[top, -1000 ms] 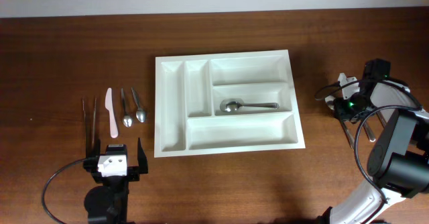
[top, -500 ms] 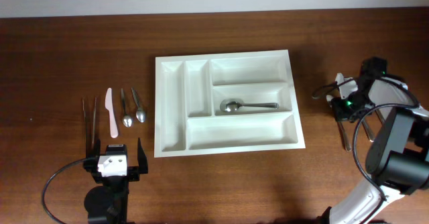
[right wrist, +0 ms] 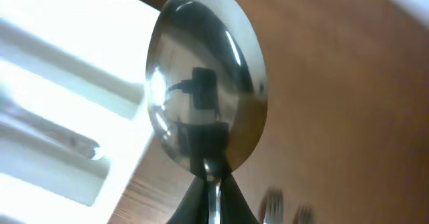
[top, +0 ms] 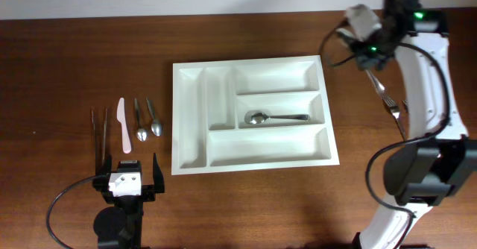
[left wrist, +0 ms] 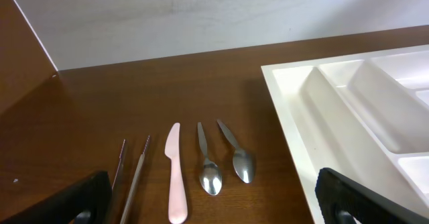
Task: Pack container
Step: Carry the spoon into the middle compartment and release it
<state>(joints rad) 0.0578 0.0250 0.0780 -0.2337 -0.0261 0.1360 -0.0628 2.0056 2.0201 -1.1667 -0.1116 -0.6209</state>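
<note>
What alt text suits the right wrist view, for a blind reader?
A shiny spoon, gripped from below, dominates the centre in close-up. Behind it, the white container is at left on the brown table.

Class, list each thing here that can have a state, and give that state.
container, nearly empty, one spoon inside
tray spoon, lying in the middle long compartment
held spoon, gripped by its handle
right gripper, shut on held spoon
left gripper, open, empty
pink knife, on the table, unpacked
two loose spoons, on the table, unpacked
</note>
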